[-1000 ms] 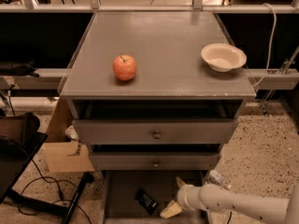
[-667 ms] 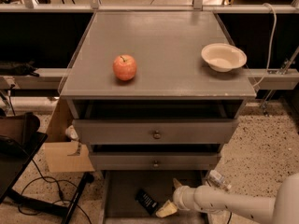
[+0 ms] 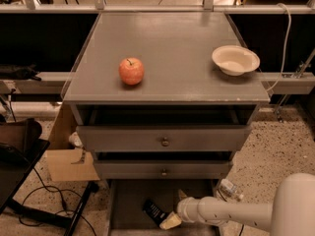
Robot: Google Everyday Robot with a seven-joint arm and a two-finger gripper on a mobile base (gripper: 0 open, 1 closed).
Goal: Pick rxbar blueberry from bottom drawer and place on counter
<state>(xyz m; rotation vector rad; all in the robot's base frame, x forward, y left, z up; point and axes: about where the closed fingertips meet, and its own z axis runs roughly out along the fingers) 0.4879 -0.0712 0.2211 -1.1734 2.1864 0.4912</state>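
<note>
The rxbar blueberry [image 3: 154, 212] lies flat on the bottom drawer [image 3: 130, 202] floor, right beside the gripper [image 3: 176, 208], whose 2 fingers stand apart. It looks light and thin with a slick wrapper, so I'd pinch across its narrow width, mid-length.

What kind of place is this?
Likely a robotics lab: speckled floor, loose cables, a cardboard box beside the grey cabinet. The gripper is in the bottom drawer, next to the rxbar blueberry.

matte grey counter [image 3: 172, 38], glossy apple [image 3: 131, 71], smooth cream plastic claw [image 3: 175, 209] in bottom drawer [image 3: 132, 200]
</note>
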